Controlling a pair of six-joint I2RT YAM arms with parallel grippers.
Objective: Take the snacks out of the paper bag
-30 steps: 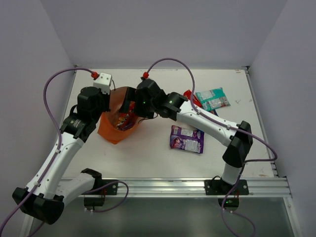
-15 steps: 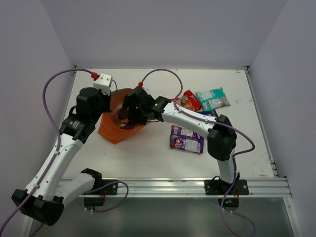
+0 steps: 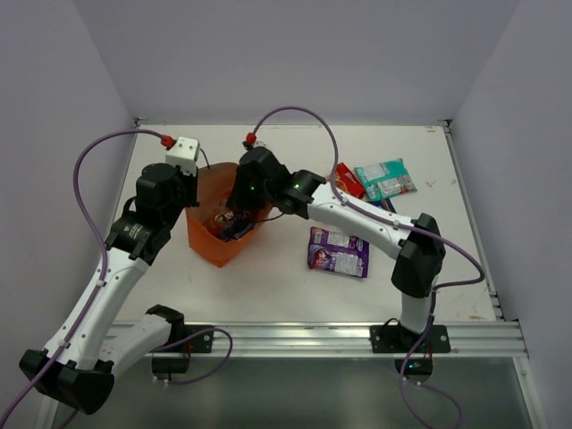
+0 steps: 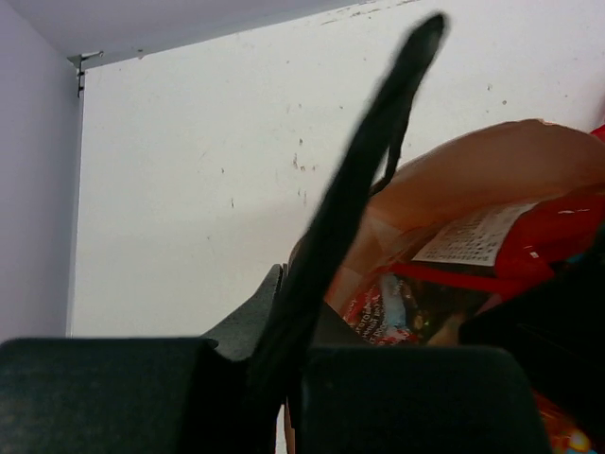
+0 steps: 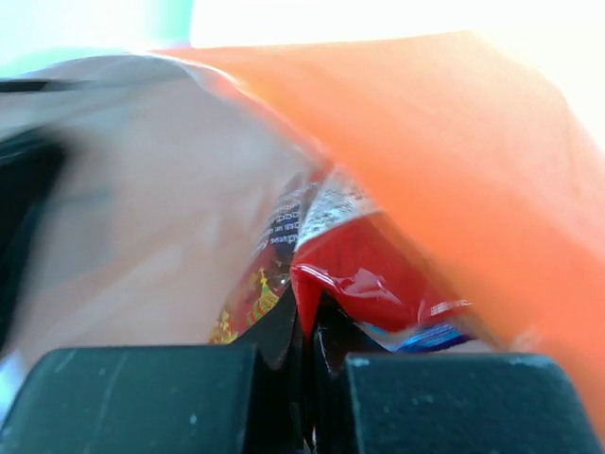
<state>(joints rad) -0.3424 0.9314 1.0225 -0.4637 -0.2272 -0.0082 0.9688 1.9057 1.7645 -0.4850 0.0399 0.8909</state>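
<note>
The orange paper bag [image 3: 217, 243] stands open at the table's left middle, with red snacks [image 3: 228, 222] inside. My left gripper [image 3: 195, 195] is at the bag's left rim; in the left wrist view it [image 4: 288, 326] is shut on the bag's dark cord handle [image 4: 378, 142]. My right gripper [image 3: 238, 207] reaches down into the bag from the right. In the right wrist view it [image 5: 310, 317] is shut on the edge of a red packet [image 5: 369, 274] between the pale inner wall [image 5: 142, 208] and the orange wall [image 5: 454, 142]. Another printed red packet [image 5: 260, 293] lies beside it.
On the table to the right of the bag lie a purple packet [image 3: 338, 252], a red packet [image 3: 347, 181] and a teal packet [image 3: 384, 179]. The right arm's forearm [image 3: 366, 222] passes over the red one. White walls bound the table at the back and sides.
My right gripper has gone from wide open above the bag's mouth to shut on a red packet inside. The bag has shifted slightly right and toward the near edge. The left gripper stays shut.
</note>
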